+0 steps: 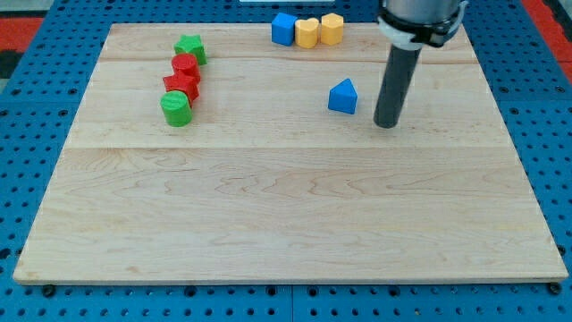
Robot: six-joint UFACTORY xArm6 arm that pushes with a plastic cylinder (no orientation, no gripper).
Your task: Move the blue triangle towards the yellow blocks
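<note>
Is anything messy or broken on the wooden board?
Nothing looks broken or spilled. The blue triangle sits alone, apart from the others, with my tip just to its right, not touching. The blue block and two yellow blocks huddle at the top edge; the red and green blocks line up at the left.

so the arm drops in from the view's top right, just a chunky grey and black wrist housing with a white ring (413, 36) under it. a straight dark cylindrical rod (396, 80) hangs from that, pretty much upright, and my tip (386, 124) sits down on the surface, right of centre.
</note>
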